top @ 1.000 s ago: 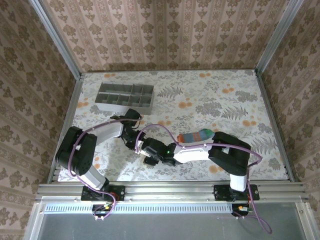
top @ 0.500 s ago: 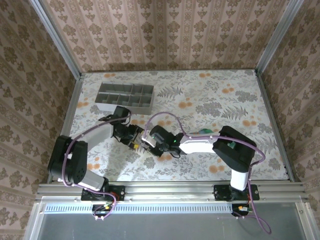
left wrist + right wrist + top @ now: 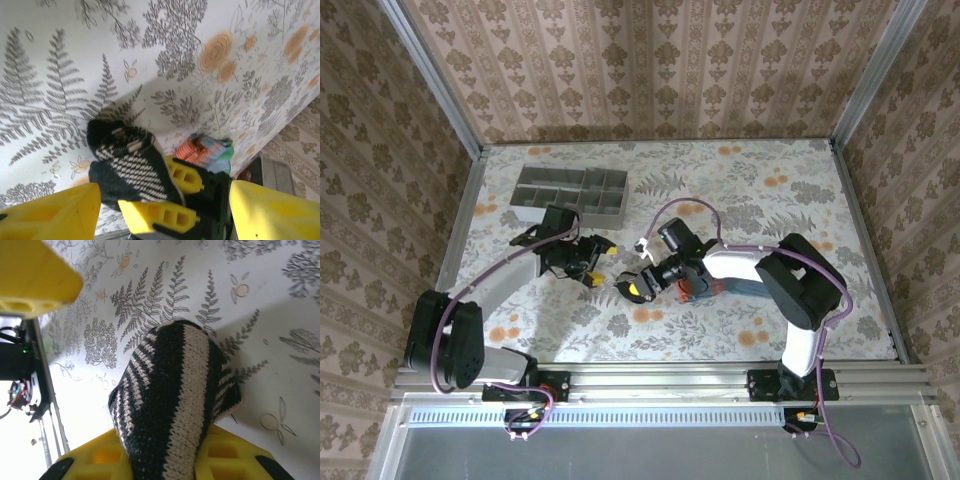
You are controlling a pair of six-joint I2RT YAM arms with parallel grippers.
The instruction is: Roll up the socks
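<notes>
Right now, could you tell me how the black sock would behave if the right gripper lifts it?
The black sock will probably flop: it is soft knit, bunched up where the right gripper pinches it. It looks light for its bulk, so lifting should be easy. The coarse knit likely resists slipping, but the loose bundle may unfold.

You'll find the black-and-cream striped sock (image 3: 172,390) bunched into a thick wad, one end pinched between the fingers of the right gripper (image 3: 172,197) and the rounded free end sticking out. Your teal-grey striped sock (image 3: 206,152), orange cuff showing, lies crumpled just to the right of it.
</notes>
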